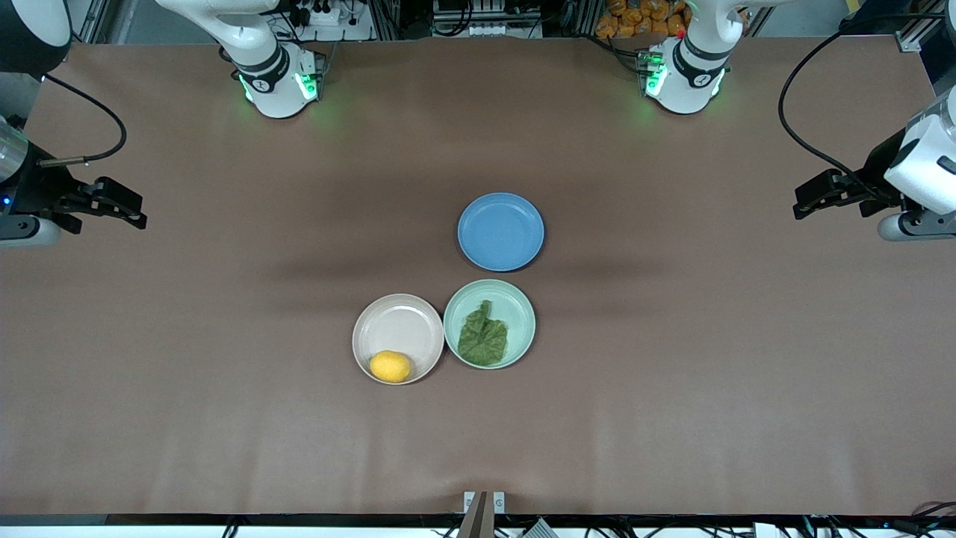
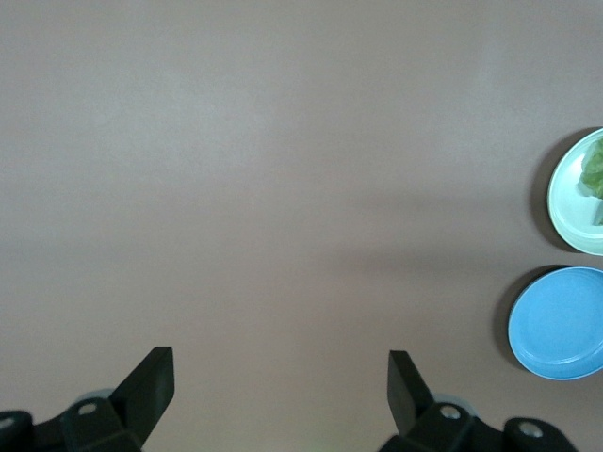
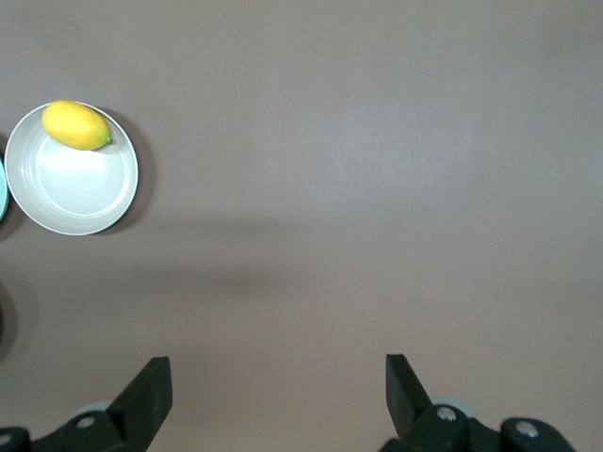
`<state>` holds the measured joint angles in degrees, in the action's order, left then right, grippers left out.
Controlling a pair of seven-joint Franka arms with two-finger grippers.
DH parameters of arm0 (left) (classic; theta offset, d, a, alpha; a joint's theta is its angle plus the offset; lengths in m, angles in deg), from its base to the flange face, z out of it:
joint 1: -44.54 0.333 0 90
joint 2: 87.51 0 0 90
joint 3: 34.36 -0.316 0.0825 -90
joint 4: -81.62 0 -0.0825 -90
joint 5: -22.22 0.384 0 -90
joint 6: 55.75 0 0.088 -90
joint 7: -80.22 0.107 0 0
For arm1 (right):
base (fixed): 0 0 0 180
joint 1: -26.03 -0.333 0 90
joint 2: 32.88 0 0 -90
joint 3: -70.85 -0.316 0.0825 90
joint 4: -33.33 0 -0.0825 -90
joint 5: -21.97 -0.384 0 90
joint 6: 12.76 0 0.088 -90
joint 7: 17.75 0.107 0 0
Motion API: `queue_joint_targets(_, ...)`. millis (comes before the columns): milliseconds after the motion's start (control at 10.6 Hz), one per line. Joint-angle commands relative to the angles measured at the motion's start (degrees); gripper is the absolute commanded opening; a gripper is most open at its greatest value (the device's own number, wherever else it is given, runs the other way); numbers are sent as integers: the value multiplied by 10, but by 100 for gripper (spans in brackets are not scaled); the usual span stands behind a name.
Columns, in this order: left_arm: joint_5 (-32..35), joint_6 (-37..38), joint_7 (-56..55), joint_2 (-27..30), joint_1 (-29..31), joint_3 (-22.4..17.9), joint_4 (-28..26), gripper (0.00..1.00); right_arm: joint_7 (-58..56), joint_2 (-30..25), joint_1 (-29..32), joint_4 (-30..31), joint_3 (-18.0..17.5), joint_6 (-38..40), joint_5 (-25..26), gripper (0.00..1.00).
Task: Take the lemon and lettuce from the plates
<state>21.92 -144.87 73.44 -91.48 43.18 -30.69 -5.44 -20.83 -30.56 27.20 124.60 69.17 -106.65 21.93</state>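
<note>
The lemon [image 1: 390, 366] lies on the beige-pink plate [image 1: 398, 326], at the plate's edge nearest the front camera; it also shows in the right wrist view [image 3: 75, 125] on that plate [image 3: 71, 184]. The lettuce [image 1: 482, 338] lies on the mint green plate [image 1: 515, 302] beside it; part of the leaf [image 2: 594, 176] and that plate [image 2: 570, 202] show in the left wrist view. My right gripper [image 1: 119, 205] is open and empty over the right arm's end of the table. My left gripper [image 1: 814, 196] is open and empty over the left arm's end.
An empty blue plate [image 1: 500, 231] sits just farther from the front camera than the two task plates, touching close to the green one; it also shows in the left wrist view [image 2: 558, 322]. Brown table cover [image 1: 224, 411] surrounds the plates.
</note>
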Motion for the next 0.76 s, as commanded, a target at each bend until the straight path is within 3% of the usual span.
queue_joint_targets(0,7,5,2,4,4,4,3,100,-8,-2,6,1,-2,3,-11,100)
queue_joint_targets(662,7,5,1,1,0,3,6,100,-10,-5,9,10,-1,7,-11,100)
